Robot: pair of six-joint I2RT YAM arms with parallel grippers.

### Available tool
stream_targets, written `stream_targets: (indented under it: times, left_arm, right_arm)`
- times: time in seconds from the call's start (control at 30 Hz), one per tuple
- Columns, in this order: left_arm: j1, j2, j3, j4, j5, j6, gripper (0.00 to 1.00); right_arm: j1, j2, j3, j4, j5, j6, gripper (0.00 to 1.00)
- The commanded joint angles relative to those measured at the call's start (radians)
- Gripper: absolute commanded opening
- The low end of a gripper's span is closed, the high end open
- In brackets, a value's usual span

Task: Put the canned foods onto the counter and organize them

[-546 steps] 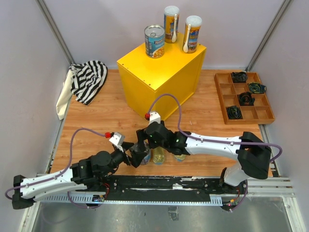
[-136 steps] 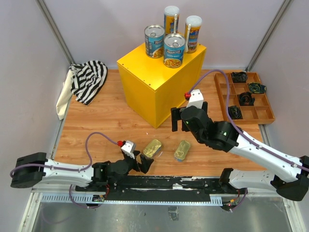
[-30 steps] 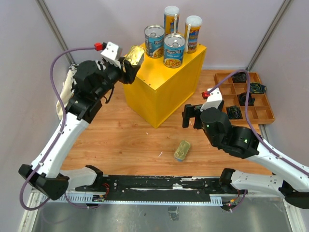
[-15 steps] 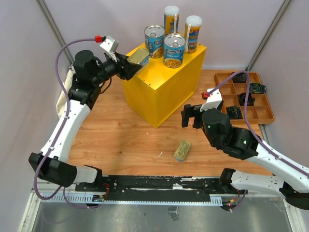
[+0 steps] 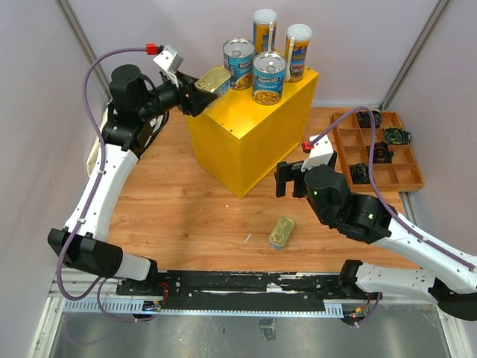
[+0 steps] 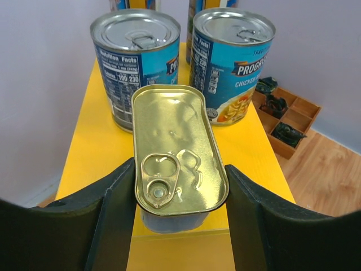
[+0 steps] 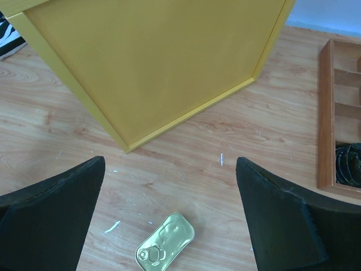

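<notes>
My left gripper [image 5: 203,88] [image 6: 180,195] is shut on a flat golden tin [image 5: 213,79] [image 6: 176,147], holding it level over the near-left corner of the yellow counter [image 5: 246,127] [image 6: 93,147]. Right behind the tin stand two wide blue-labelled cans [image 5: 238,63] [image 5: 268,77] [image 6: 135,62] [image 6: 232,62]. Two tall slim white-lidded cans [image 5: 264,35] [image 5: 296,51] stand at the counter's back. A second golden tin [image 5: 281,231] [image 7: 164,242] lies on the wooden floor. Above it my right gripper [image 5: 287,179] [image 7: 169,223] hangs open, with nothing between its fingers.
A brown compartmented tray [image 5: 414,175] [image 7: 326,118] with small black gadgets [image 5: 381,151] sits at the right. A striped black-and-white cloth [image 5: 138,123] lies left of the counter. Grey walls close in the wooden floor [image 5: 186,209].
My left arm has carried the golden tin from the floor to over the counter's near-left corner. The right gripper has shifted right and up.
</notes>
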Motion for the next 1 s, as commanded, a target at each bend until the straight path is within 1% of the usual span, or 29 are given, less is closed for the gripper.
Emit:
stream_targets:
  times: [0.0, 0.33, 0.67, 0.97]
  left_arm:
    - [0.022, -0.002, 0.016, 0.007, 0.04, 0.042, 0.0]
    - [0.065, 0.018, -0.01, 0.015, 0.074, 0.04, 0.0]
    - [0.067, 0.041, -0.047, 0.033, 0.06, 0.052, 0.0]
    - [0.068, 0.072, -0.028, 0.004, 0.057, 0.065, 0.0]
  right_arm:
    - [0.019, 0.006, 0.052, -0.007, -0.01, -0.022, 1.0]
    - [0.019, 0.039, 0.1, -0.047, -0.02, -0.026, 1.0]
    - [0.02, 0.074, 0.126, -0.047, -0.03, -0.028, 1.0]
    - [0.018, 0.087, 0.134, -0.048, -0.029, -0.03, 1.0]
